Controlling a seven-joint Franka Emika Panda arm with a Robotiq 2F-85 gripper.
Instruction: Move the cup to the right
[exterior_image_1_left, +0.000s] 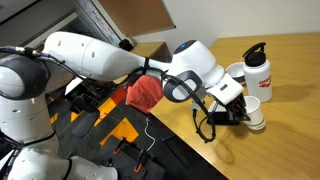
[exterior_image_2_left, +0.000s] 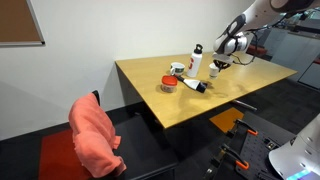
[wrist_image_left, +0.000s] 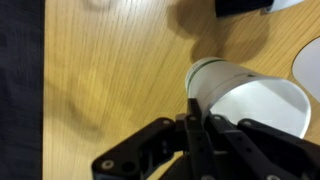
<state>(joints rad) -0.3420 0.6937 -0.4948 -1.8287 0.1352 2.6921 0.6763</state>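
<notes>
The cup (wrist_image_left: 250, 95) is small and white, with thin green stripes. In the wrist view it fills the right side and I see into its open mouth. My gripper (wrist_image_left: 200, 112) is shut on its rim, with one finger against the outer wall. In both exterior views the gripper (exterior_image_1_left: 238, 112) (exterior_image_2_left: 221, 63) holds the cup (exterior_image_1_left: 254, 112) (exterior_image_2_left: 216, 69) at the middle part of the table, just beside the tall white black-capped bottle (exterior_image_1_left: 258, 72) (exterior_image_2_left: 197, 62). I cannot tell whether the cup rests on the wood or hangs above it.
A wider white mug (exterior_image_1_left: 236, 72) (exterior_image_2_left: 177, 69) stands near the bottle. A red item (exterior_image_2_left: 169, 84) and a dark object (exterior_image_2_left: 193, 87) lie on the wooden table (exterior_image_2_left: 230, 100). A red cloth (exterior_image_1_left: 143, 92) hangs on a chair beside the table.
</notes>
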